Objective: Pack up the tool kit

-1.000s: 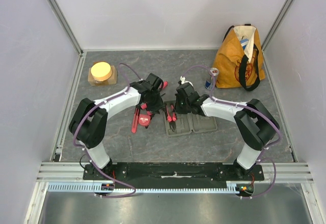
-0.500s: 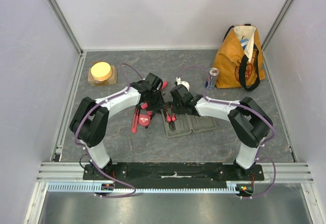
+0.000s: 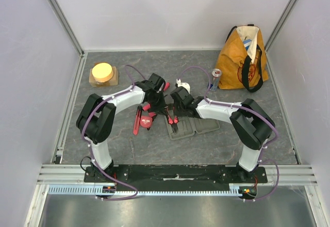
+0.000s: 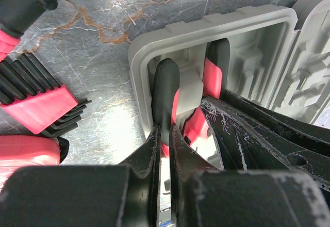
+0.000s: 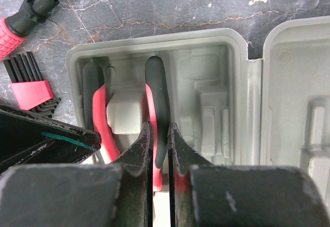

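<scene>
Top external view: tool kit case (image 3: 206,125), grey, lay opened flat on the table (image 3: 129,147), near its middle. Pliers (image 5: 154,85), red-and-black handled, sat in the case's left-hand tray. Left gripper (image 4: 163,136): fingers drawn close, clamped on one pliers handle. Right gripper (image 5: 159,134): fingers pinched onto the other handle. Hex key set (image 4: 41,108) and screwdriver (image 5: 13,31) lay just beside the case.

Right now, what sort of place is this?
Probably a lab robot test cell: white panels in an aluminium frame enclose the table, the left arm and right arm are bolted at its near edge, with props like a grey tool kit and an orange tote bag.
</scene>
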`<state>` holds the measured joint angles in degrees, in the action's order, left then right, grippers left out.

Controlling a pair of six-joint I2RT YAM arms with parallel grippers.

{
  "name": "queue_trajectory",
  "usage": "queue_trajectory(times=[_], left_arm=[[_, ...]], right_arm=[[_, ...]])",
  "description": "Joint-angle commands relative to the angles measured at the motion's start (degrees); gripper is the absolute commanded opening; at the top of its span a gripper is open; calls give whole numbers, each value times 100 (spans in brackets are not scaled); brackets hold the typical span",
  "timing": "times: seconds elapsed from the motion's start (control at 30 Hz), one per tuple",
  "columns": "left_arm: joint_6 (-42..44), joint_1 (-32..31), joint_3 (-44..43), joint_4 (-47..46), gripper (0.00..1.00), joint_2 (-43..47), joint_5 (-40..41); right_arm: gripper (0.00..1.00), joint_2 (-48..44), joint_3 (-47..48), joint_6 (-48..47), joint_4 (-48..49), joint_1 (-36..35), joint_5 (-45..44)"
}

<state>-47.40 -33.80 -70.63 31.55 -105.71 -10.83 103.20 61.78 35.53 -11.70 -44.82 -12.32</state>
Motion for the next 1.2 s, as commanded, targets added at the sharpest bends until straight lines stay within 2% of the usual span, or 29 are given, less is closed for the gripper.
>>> queue_trajectory(times=[0.0, 0.2, 0.4, 0.53, 0.7, 0.83, 1.0, 1.07, 1.17], left_arm=[[301, 14, 5, -9, 9, -380, 143], [292, 23, -65, 281, 2, -573, 301], [257, -12, -460, 992, 2, -889, 555], [257, -82, -732, 1440, 2, -1056, 1003], [319, -188, -1303, 2012, 2, -1452, 1442], [301, -223, -1567, 2206, 2, -1628, 1558], [292, -232, -1708, 2259, 2, -1672, 1496], [310, -206, -1831, 2294, 2, -1567, 1496], [310, -92, -2059, 2321, 4, -1278, 1470]], right_arm=[[7, -45, 36, -63, 423, -45, 405], [1, 86, 1, -134, 485, -62, 608], [0, 227, -52, -134, 450, -89, 616], [0, 323, -78, -125, 424, -176, 555], [0, 438, 1, -37, 239, -317, 107], [0, 491, 27, -46, 151, -378, -183], [0, 509, -34, 6, 186, -387, -148], [5, 377, -26, 24, 177, -387, -227], [21, -70, -43, 33, 177, -379, -464]])
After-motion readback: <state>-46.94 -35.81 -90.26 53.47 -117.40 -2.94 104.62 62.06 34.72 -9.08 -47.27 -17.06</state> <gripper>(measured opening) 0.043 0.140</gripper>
